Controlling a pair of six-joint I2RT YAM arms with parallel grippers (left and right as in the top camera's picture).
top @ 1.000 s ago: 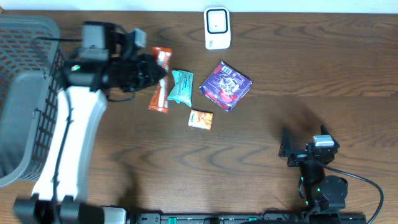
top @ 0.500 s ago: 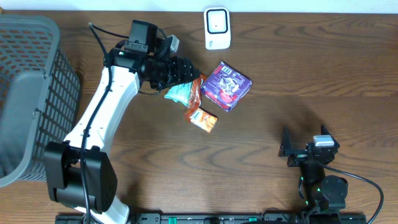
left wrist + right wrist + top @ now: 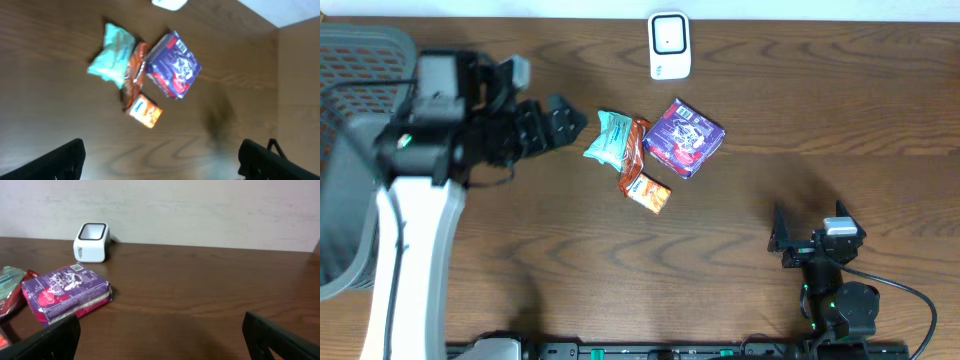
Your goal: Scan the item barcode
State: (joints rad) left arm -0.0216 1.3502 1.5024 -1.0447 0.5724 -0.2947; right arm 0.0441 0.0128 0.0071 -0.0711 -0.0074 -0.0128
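The white scanner (image 3: 669, 45) stands at the table's far edge. Below it lie a purple packet (image 3: 683, 137), a teal packet (image 3: 611, 138), an orange-red bar (image 3: 636, 150) wedged between them, and a small orange packet (image 3: 647, 193). My left gripper (image 3: 570, 122) hovers left of the teal packet, open and empty. In the left wrist view the teal packet (image 3: 112, 57), bar (image 3: 134, 75), purple packet (image 3: 173, 65) and orange packet (image 3: 145, 111) lie well beyond my open left gripper (image 3: 160, 162). My right gripper (image 3: 782, 240) rests open at the front right. Its wrist view shows the scanner (image 3: 91, 242) and purple packet (image 3: 65, 292) far ahead.
A grey mesh basket (image 3: 350, 60) fills the left edge of the table, right beside my left arm. A pale wall rises behind the scanner in the right wrist view. Bare wood lies between the packets and my right gripper.
My left gripper carried the orange-red bar rightward, opened and left it between the teal and purple packets, then drew back left. The small orange packet turned slightly. The right arm stayed still.
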